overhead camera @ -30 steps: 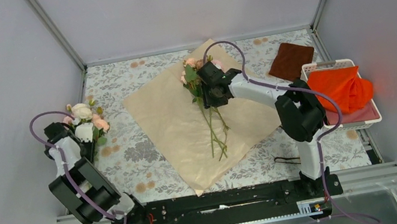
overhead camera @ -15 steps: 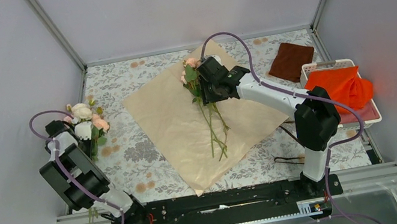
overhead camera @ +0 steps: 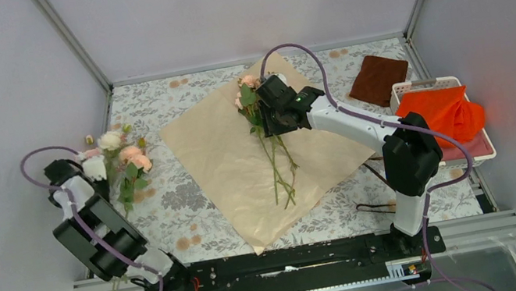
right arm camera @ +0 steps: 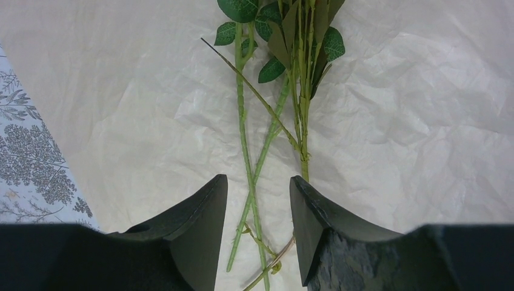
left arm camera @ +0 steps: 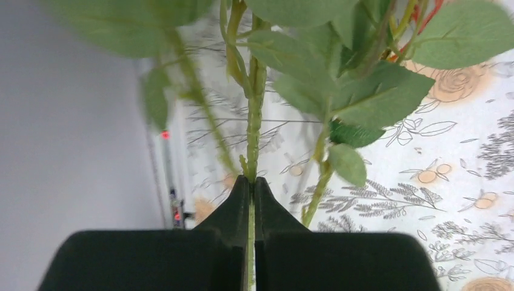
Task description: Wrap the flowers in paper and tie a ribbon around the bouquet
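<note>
1. Left gripper (left arm camera: pixel 251 182) is seen pressed together on one green stem of the left bunch (overhead camera: pixel 123 154), with leaves crowding the upper half of the wrist view.
2. A second ago its fingers stood apart. Since then the pinch has been made, and the bunch has been shifted only slightly to the right, still close to the left wall.
3. Right gripper (right arm camera: pixel 254 182) is held with its fingers spread above the stems of the flowers (overhead camera: pixel 267 136), and no stem is seen gripped. Its place at upper centre is unchanged, though that arm's elbow has been swung to the right.
4. The flowers are laid on the paper (overhead camera: pixel 225 159), blooms toward the top of the frame and stems toward the bottom.
5. The paper's upper corner is set near the back wall, and its lowest corner near the rail at the bottom.
6. Bare table (overhead camera: pixel 169 200) is left between the left bunch and the paper's left edge. The right side is crowded by the brown cloth (overhead camera: pixel 378 78), the basket (overhead camera: pixel 487 152) with the orange cloth (overhead camera: pixel 444 114), and the ribbon (overhead camera: pixel 373 208) at lower right.
</note>
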{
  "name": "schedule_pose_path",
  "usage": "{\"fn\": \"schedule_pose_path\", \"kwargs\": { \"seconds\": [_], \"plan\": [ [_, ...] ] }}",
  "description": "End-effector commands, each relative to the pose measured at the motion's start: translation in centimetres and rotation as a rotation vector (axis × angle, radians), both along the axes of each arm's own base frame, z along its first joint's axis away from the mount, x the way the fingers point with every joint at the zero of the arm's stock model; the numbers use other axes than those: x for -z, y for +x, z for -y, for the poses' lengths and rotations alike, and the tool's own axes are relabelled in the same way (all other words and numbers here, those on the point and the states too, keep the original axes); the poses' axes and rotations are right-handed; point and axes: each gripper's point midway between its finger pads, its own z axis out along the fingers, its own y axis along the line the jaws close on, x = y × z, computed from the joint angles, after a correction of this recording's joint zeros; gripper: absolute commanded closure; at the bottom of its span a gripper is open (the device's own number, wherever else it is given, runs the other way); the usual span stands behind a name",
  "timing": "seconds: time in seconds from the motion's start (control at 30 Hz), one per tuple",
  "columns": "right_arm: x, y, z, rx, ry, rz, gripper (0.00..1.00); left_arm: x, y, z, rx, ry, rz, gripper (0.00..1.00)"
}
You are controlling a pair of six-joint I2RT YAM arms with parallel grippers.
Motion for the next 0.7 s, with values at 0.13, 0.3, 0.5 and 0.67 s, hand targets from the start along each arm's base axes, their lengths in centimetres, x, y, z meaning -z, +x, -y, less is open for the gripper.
{"fn": "schedule_pose_path", "kwargs": {
  "seconds": [0.13, 0.3, 0.5, 0.67],
  "plan": [
    [-5.8, -0.9, -2.4, -0.108, 0.038, 0.163, 0.49, -20.4, 5.6, 1.8, 0.013, 0.021, 0.677, 1.00],
    [-10.9, -4.9, -11.6, -0.438, 0.191, 0.343, 0.47, -29.5, 6.5, 11.7, 0.221, -0.411, 0.946, 1.00],
    [-18.7, -10.4, -21.6, -0.709, 0.696, 0.500, 0.35, -32.7, 6.7, 22.8, 0.417, -0.773, 0.914, 1.00],
    [-21.2, -9.6, -23.6, -0.657, 0.779, 0.622, 0.16, -32.5, 6.8, 27.0, 0.461, -0.899, 0.829, 1.00]
  ]
}}
